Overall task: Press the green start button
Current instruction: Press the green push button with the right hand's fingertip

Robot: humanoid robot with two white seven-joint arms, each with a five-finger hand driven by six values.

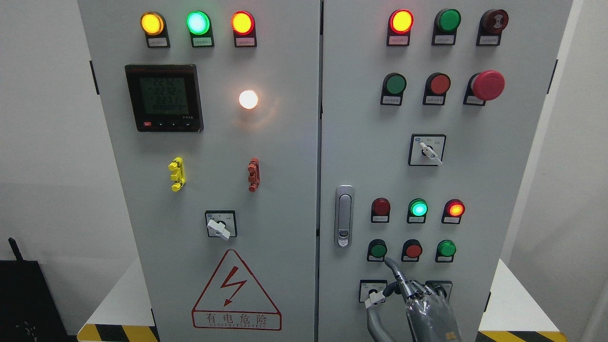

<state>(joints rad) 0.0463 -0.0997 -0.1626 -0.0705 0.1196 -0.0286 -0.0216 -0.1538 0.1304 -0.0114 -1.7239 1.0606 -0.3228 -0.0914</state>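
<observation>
A grey control cabinet (285,156) with two doors fills the view. The right hand (430,311) comes up from the bottom edge on the right door, silver and grey, with one finger (394,268) stretched up and to the left and the other fingers curled back against the palm; it holds nothing. The tip of that finger sits just below and to the right of the green start button (378,249), very near its lower rim, though whether it touches cannot be told. That button is the leftmost of a row of three low on the right door, with a red button (413,250) in the middle and a second green button (446,248) on the right. Above this row stand three indicator lamps (418,208), the middle one lit green and the right one lit red. A white selector knob (376,298) lies just left of the hand, near the bottom. A door latch (344,216) stands to the left of the buttons, by the seam between the doors
</observation>
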